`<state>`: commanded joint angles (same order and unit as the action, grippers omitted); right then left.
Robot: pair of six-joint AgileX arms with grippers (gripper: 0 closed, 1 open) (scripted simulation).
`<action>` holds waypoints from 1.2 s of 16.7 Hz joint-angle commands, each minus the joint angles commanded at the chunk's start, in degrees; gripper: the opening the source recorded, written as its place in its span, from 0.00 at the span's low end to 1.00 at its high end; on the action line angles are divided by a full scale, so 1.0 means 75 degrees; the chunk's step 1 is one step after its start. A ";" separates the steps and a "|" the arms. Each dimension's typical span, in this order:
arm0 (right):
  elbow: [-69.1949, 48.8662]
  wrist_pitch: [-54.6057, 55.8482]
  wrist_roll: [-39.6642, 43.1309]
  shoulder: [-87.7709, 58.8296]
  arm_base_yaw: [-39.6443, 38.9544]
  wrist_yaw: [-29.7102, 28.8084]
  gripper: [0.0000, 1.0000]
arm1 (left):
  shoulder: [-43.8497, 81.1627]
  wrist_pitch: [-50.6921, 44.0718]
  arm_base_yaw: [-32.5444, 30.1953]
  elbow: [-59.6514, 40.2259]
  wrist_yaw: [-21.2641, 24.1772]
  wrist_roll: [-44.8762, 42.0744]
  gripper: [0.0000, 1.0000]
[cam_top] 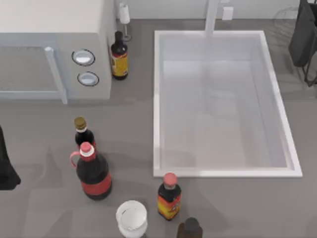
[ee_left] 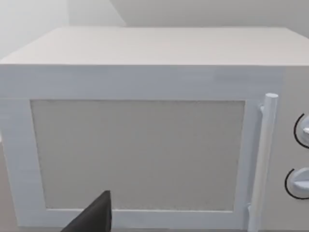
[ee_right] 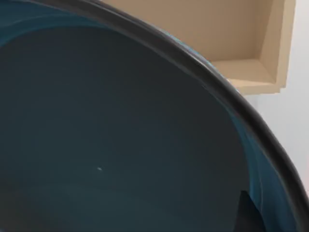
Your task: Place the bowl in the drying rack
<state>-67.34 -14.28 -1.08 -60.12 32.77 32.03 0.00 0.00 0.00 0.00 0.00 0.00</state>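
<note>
- Teal-blue glaze is being shown right against the right gripper [ee_right: 258,215]: the bowl [ee_right: 120,135] is being carried raised and tilted, its glossy inside turned to the wrist camera and its thin dark rim arching above.
- A dark finger [ee_right: 248,215] is being laid on the inner wall just under the rim, so the gripper is being judged as pinched on the bowl's edge.
- Thin dark wire rods of the drying rack [cam_top: 286,16] are being seen close around the right arm [cam_top: 303,37]; the bowl is being judged not yet seated in it.
- The step is best being done slowly: the bowl being kept tilted, its rim being fed between two rods and not onto one, and the pinch being loosened only once the wires are bearing the weight. A smooth glazed rim is being judged slippery in a narrow grip.
- A matte beige shelf [ee_right: 251,53] is being seen beyond the bowl.
- Beside and below the gripper, the white boxy sink [cam_top: 157,99] is lying open.
- Well apart from it, the left arm [cam_top: 6,171] is being kept parked before a pale microwave [ee_left: 140,154]; its gripper's state cannot be told.
</note>
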 joint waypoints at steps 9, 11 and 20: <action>0.0191 0.0778 0.0009 0.0416 0.0430 0.0417 0.00 | 0.0000 0.0000 0.0000 0.0000 0.0000 0.0000 1.00; 0.0195 0.1035 0.0008 0.0164 0.0343 0.0339 0.00 | 0.0000 0.0000 0.0000 0.0000 0.0000 0.0000 1.00; 0.0815 0.5424 0.0014 -0.3564 -0.0963 -0.1057 0.00 | 0.0000 0.0000 0.0000 0.0000 0.0000 0.0000 1.00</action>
<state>-61.23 26.40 -0.97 -86.85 25.55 24.10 0.00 0.00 0.00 0.00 0.00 0.00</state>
